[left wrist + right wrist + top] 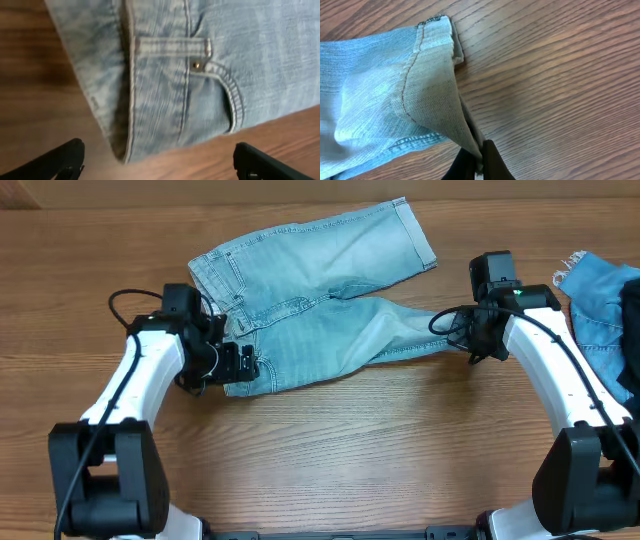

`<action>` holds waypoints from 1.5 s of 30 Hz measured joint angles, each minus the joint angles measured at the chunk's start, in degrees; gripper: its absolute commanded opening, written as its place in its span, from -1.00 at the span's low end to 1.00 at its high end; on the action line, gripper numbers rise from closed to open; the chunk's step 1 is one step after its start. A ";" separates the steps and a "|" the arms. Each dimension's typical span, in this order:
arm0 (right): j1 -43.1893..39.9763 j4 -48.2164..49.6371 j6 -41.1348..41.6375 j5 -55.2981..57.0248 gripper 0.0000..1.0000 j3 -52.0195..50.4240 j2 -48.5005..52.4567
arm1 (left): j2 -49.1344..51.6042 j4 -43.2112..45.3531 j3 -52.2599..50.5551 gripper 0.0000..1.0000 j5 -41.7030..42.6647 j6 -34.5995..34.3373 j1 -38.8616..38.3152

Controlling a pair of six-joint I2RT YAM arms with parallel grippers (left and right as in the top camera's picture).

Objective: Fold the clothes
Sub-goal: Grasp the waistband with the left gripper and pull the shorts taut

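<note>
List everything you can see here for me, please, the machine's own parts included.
jeans: one pair, pale washed blue, laid rumpled across the middle of the table with one leg's end held up, waistband to the left, legs running right.
denim piece: at least one, medium blue with a frayed white edge, at the table's far right edge, partly out of frame.
table: one, brown wood grain, under everything.
arms: two, white and black, one reaching in from each side.
left gripper: one, black, open, at the waistband end of the jeans.
right gripper: one, black, shut on the end of a jeans leg.
</note>
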 measured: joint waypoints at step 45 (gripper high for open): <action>-1.51 -1.42 0.00 -1.86 -0.92 0.00 0.00 | 4.85 26.27 4.20 0.45 3.45 -2.56 6.19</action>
